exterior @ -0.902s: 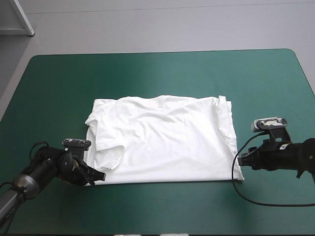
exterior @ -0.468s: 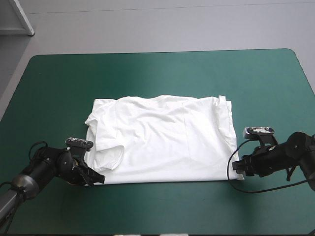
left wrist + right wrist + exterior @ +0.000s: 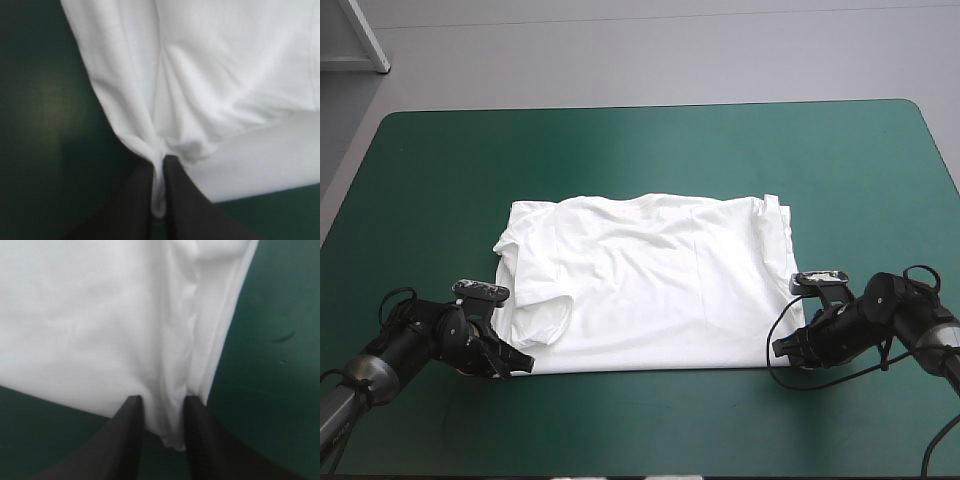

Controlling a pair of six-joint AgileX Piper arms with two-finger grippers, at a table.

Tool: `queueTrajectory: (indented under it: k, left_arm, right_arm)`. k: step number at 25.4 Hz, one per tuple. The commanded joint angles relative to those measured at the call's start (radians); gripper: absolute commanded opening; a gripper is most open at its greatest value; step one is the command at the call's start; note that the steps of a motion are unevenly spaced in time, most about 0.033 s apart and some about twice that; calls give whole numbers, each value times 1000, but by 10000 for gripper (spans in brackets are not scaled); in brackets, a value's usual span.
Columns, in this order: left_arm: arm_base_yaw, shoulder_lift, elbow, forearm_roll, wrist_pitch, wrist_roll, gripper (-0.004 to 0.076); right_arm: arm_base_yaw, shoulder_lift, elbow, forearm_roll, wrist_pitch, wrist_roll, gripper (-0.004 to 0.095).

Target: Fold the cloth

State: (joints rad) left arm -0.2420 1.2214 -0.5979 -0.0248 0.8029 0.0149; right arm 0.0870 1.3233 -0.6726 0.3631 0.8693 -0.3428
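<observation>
You have the white short-sleeved T-shirt (image 3: 650,290) flat on the teal-green desk (image 3: 620,150), partly folded: left claw (image 3: 160,165) pinches one near corner, right claw (image 3: 163,400) straddles the other, slightly parted.

The teal-green table cover (image 3: 620,140) lies flat and smooth under, beside and far ahead of the left gripper (image 3: 523,362) and the right gripper (image 3: 782,350).

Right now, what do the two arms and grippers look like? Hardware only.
The left arm and right arm are black, built of rounded jointed segments. The left gripper and right gripper each have two broad black fingers, curved like fins and tapering to narrow tips. No markings visible.
</observation>
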Motion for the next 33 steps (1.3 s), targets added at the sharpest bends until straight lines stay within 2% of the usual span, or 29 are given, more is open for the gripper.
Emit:
queueTrajectory:
  k: [1, 2, 3, 9, 14, 18, 19, 23, 27, 33]
  left_arm:
    - [-2, 2, -4, -24, -52, 0, 21]
    - [-2, 2, -4, -24, -57, 0, 21]
    - [-2, 2, -4, -24, -59, 0, 21]
    - [-2, -5, -4, -24, -78, -2, 21]
    - [-2, -61, -4, -22, -36, -4, 21]
    - [-2, -138, -4, -13, 35, -4, 21]
    - [-2, -178, -4, -1, 91, -15, 21]
    - [-2, -306, -4, 3, 227, -21, 21]
    - [-2, -430, -24, 14, 307, -29, 21]
    - [-2, -390, -125, 62, 234, -29, 21]
  right_arm:
    - [9, 16, 0, -19, -75, -13, 113]
    - [9, 14, 0, -26, -75, -20, 21]
    - [9, 12, 0, -33, -77, -25, -12]
    - [9, -72, 0, -59, -98, 1, -2]
    - [9, -215, -16, -70, -40, 20, -2]
    - [9, -311, -18, -120, 27, 73, -2]
    - [9, -348, -18, -132, 77, 89, -2]
    - [9, -459, -18, -125, 148, 130, -2]
    - [9, -559, -18, -129, 227, 155, -2]
    - [9, -557, -51, -118, 159, 148, -4]
